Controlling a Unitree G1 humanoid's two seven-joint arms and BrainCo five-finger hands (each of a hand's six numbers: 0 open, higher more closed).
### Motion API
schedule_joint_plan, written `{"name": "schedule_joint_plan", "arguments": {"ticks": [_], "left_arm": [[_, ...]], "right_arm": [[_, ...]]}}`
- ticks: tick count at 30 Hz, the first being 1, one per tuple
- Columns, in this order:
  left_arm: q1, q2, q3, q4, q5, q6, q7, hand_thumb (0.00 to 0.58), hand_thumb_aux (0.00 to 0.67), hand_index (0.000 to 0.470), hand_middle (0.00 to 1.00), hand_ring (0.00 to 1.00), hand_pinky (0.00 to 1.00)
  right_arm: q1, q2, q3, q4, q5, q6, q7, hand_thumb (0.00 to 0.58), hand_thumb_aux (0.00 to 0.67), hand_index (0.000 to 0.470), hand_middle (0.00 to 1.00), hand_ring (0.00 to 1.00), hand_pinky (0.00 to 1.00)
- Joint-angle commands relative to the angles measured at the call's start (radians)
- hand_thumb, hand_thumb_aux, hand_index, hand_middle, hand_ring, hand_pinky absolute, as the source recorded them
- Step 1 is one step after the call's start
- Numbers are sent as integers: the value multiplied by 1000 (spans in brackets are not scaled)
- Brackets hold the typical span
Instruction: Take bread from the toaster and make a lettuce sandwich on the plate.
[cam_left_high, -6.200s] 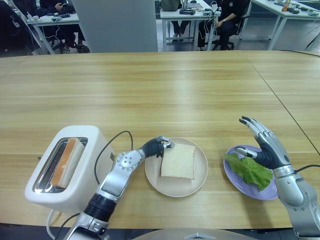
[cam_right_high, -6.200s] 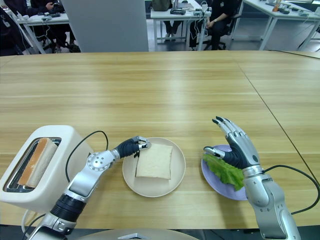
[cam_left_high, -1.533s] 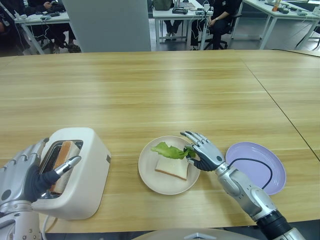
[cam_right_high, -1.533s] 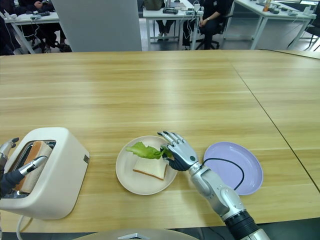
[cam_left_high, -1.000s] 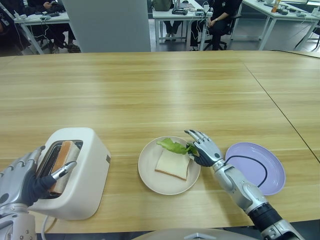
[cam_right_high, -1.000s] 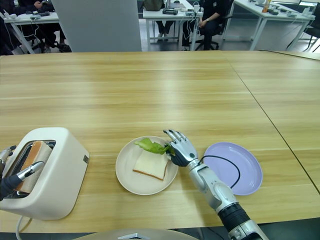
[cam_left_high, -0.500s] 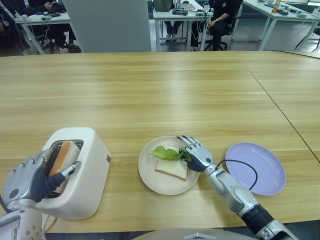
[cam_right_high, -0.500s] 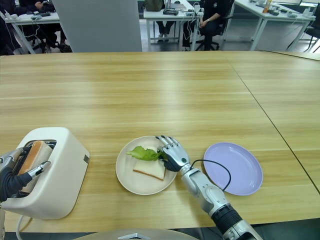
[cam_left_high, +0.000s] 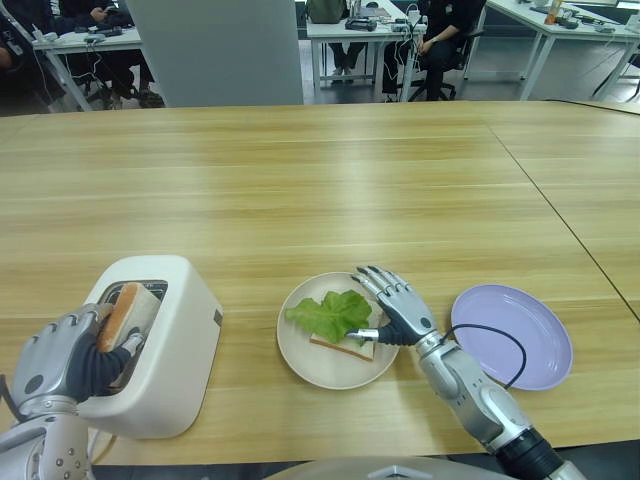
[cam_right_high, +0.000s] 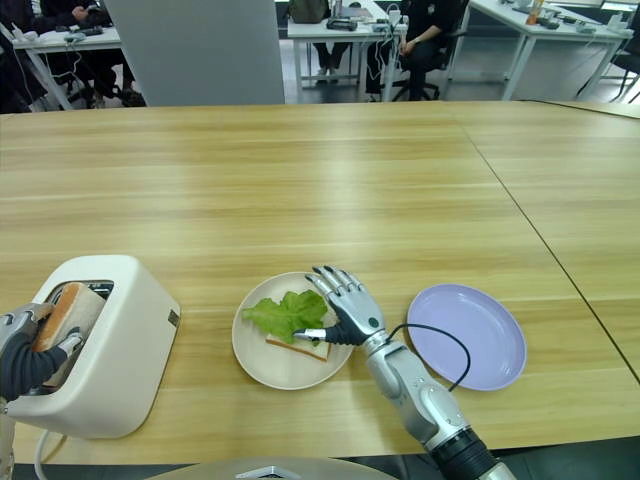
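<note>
**Robot's left hand (cam_left_high: 62, 362) clamped on toaster slice (cam_left_high: 120, 310); right hand (cam_left_high: 395, 308) splayed at beige plate (cam_left_high: 300, 358)**

Nearest, bottom left: left hand has fingers curled round the top end of the toaster slice, thumb pressed on its near side, so it's a closed grip on the bread. Slice stands upright in the slot of the white toaster (cam_left_high: 175, 330), browned crust edge sticking out above the rim. Toaster sits at the near left edge of the wooden table (cam_left_high: 300, 180).

Centre: right arm comes in from bottom right. Right hand is over the right rim of the beige plate w/ fingers spread apart, gripping nothing. Thumb tip points at the lettuce leaf (cam_left_high: 328, 312); touching or just beside it, can't tell. Leaf lies flat on the plate slice (cam_left_high: 345, 345) and covers most of it; only the near edge of that bread shows.

Right of that: purple plate (cam_left_high: 545, 325), near the beige plate but not touching it. Black cable (cam_left_high: 480, 325) from the right arm loops across it.

Far end, beyond the table: grey panel (cam_left_high: 220, 50) and office desks (cam_left_high: 365, 30).
</note>
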Motion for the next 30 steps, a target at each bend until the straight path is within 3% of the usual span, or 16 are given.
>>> {"name": "schedule_joint_plan", "arguments": {"ticks": [1, 11, 20, 30], "left_arm": [[10, -5, -34, 26, -13, 13, -42, 580, 670, 460, 314, 314, 314], [-27, -4, -23, 5, -40, 43, -50, 580, 670, 460, 329, 329, 329], [-248, 103, 112, -38, -62, 108, -27, 580, 670, 460, 333, 333, 333], [-379, 106, 99, -65, -162, 150, -52, 580, 670, 460, 333, 333, 333]], "right_arm": [[13, -8, -28, -55, 9, 29, 39, 0, 0, 0, 0, 0, 0], [39, -2, -99, -162, 45, 68, 92, 0, 0, 0, 0, 0, 0], [113, 23, -149, -147, 145, 75, 101, 0, 0, 0, 0, 0, 0], [107, 23, -158, -147, 158, 74, 105, 0, 0, 0, 0, 0, 0]]}}
